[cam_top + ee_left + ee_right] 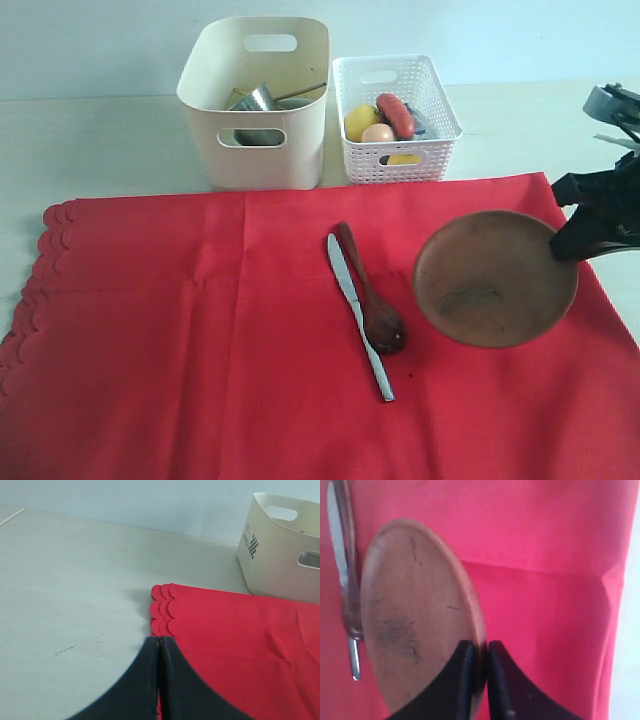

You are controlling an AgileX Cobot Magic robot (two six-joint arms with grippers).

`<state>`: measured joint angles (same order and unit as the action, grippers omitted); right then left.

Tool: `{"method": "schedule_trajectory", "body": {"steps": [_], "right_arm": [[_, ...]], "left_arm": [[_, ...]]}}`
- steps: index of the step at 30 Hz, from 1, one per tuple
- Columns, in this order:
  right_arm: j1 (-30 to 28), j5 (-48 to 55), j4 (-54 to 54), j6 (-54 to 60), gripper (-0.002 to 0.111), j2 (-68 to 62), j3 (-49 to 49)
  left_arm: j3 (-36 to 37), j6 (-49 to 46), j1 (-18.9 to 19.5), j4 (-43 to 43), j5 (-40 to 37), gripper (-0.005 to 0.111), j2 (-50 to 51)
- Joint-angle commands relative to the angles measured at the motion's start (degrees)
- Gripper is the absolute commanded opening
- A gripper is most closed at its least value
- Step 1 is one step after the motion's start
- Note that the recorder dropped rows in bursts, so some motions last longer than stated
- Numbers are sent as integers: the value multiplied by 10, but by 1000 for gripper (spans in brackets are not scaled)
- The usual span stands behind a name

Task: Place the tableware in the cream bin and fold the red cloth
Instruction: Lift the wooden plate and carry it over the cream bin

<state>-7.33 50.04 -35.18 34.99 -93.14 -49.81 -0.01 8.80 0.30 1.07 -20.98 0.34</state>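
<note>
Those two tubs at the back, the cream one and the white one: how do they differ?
The cream bin is taller, with smooth solid walls; the white basket is lower, with perforated lattice walls. The cream bin holds a steel cup and other tableware; the white basket holds food, such as a red sausage and a yellow fruit. Both stand side by side behind the red cloth and have oval handle cutouts.

The left tool (pixel 159 644) is pointing, black jaws pressed together, at the scalloped edge (pixel 161 607) of a red cloth (pixel 240 640) that is lying flat on a pale tabletop (pixel 75 580). A cream bin (pixel 275 565) is standing just beside the cloth's far side, showing oval handle cutouts and a small checkered label (pixel 254 544).
</note>
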Motion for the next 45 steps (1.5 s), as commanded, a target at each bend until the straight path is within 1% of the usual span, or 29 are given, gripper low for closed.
{"method": "schedule_trajectory", "body": {"steps": [1,3,11,15,19,24,29,35,39,45], "right_arm": [[0,31,-23,11,0,22,-11],[0,48,-30,9,0,28,-24],[0,103,-117,7,0,51,-89],[2,119,-127,-32,0,51,-132],[31,124,-126,-58,0,51,-178],[84,92,-122,-97,0,38,-241],[129,78,-121,-128,0,-13,-327],[166,70,-120,-158,0,-96,-427],[180,66,-120,-173,0,-152,-492],[180,66,-123,-203,0,-240,-582]], "left_arm": [[0,2,-2,0,3,0,-3],[0,2,-2,0,3,0,-3],[0,2,-2,0,3,0,-3],[0,2,-2,0,3,0,-3],[0,2,-2,0,3,0,-3],[0,2,-2,0,3,0,-3],[0,2,-2,0,3,0,-3],[0,2,-2,0,3,0,-3],[0,2,-2,0,3,0,-3],[0,2,-2,0,3,0,-3]]}}
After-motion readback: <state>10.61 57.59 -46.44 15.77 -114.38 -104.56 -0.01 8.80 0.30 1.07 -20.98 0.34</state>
